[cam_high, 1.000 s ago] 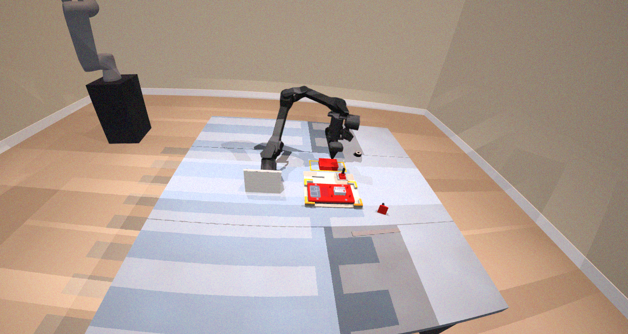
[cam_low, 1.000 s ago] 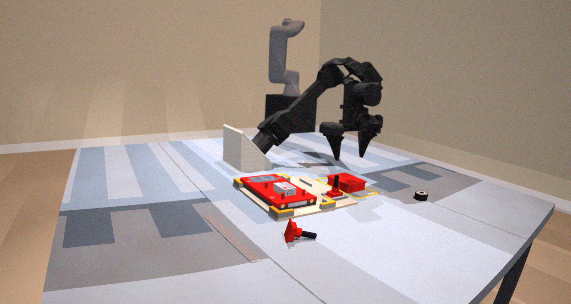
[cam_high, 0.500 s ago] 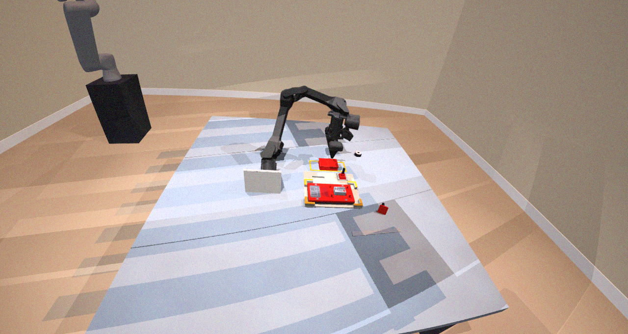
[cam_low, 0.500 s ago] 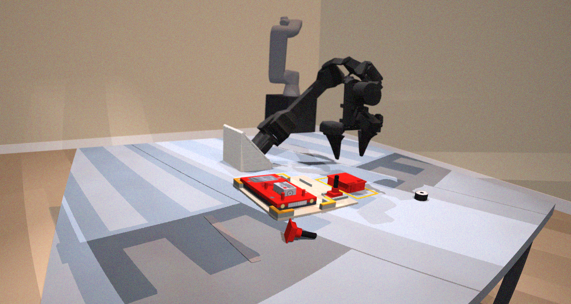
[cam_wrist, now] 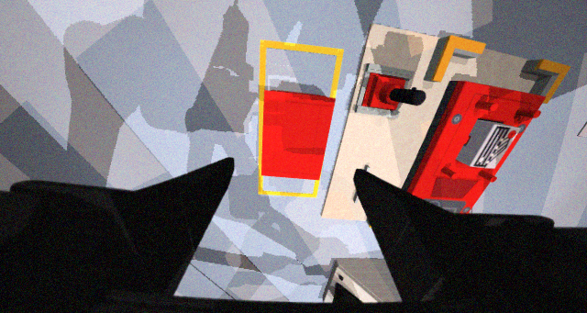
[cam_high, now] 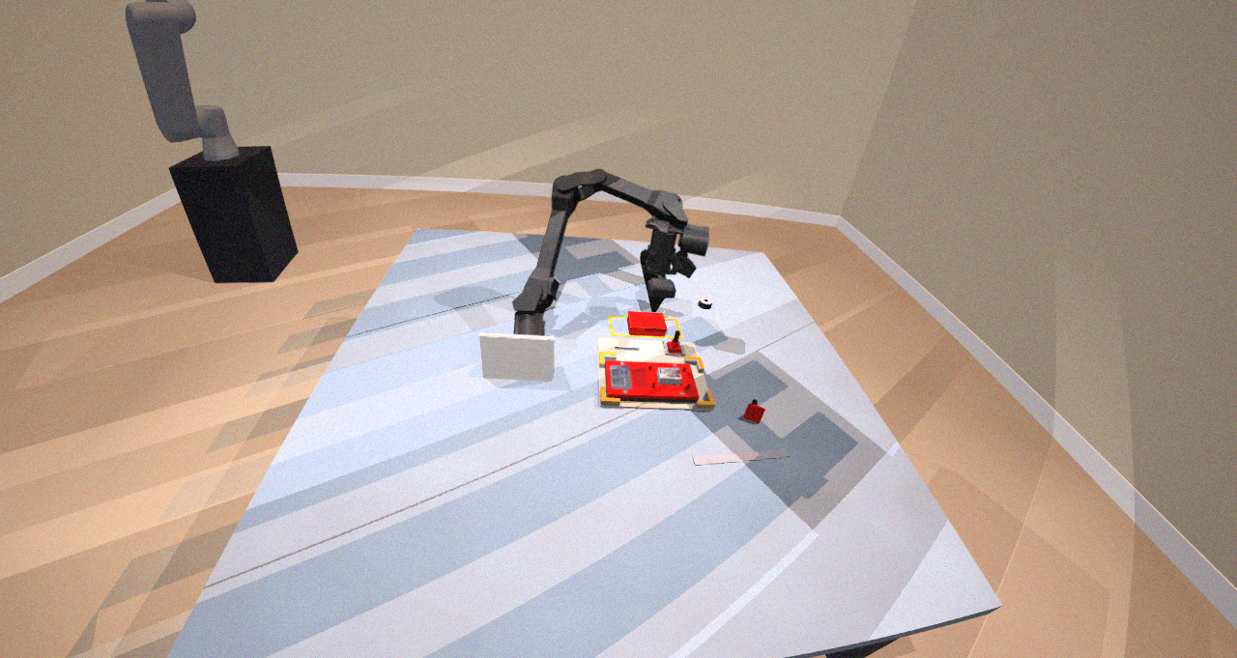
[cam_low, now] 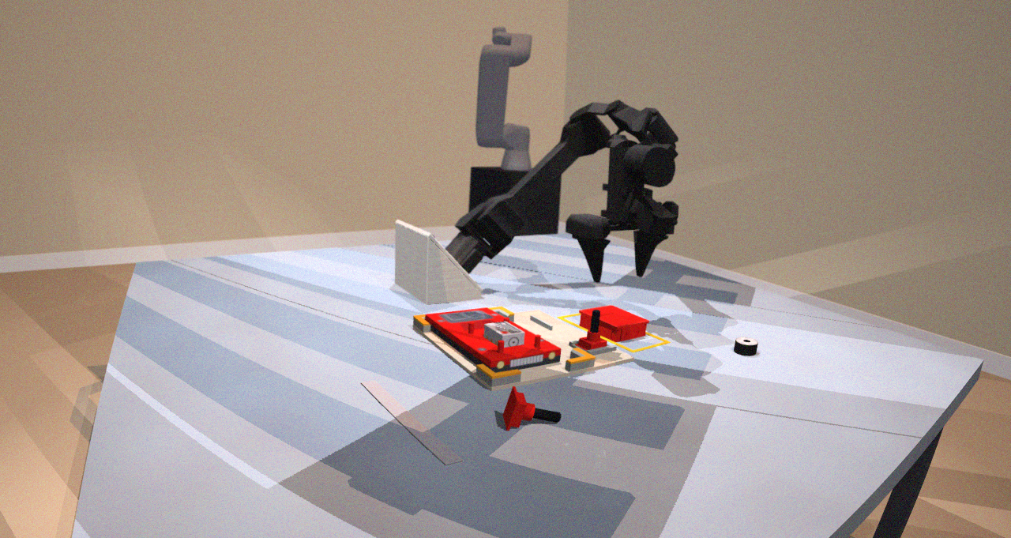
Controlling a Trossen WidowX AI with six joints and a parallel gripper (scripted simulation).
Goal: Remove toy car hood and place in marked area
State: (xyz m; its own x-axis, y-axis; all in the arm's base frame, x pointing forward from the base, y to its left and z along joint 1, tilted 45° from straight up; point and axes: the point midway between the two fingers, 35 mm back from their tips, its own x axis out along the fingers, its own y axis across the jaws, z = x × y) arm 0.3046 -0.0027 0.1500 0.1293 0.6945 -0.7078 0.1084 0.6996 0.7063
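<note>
The red hood [cam_high: 646,323] [cam_low: 613,322] [cam_wrist: 298,136] lies flat on the table within the yellow outline of the marked area [cam_high: 610,327] [cam_low: 650,347] [cam_wrist: 262,74]. In the wrist view it hides part of one long line, so I cannot tell whether it overlaps that line. The red toy car [cam_high: 640,392] [cam_low: 459,328] [cam_wrist: 440,163] sits without its hood between corner brackets, its grey engine block showing. My gripper [cam_high: 655,308] [cam_low: 619,277] [cam_wrist: 295,168] is wide open and empty. It is above and behind the hood and touches nothing.
The cream baseplate [cam_low: 557,333] [cam_wrist: 358,148] carries the car and an upright black-handled red piece [cam_low: 593,340] [cam_wrist: 382,93]. A similar piece [cam_high: 754,412] [cam_low: 519,409] lies on its side. A black wheel [cam_high: 704,302] [cam_low: 746,347], white wedge [cam_high: 517,357] and thin strip [cam_high: 734,459] are around.
</note>
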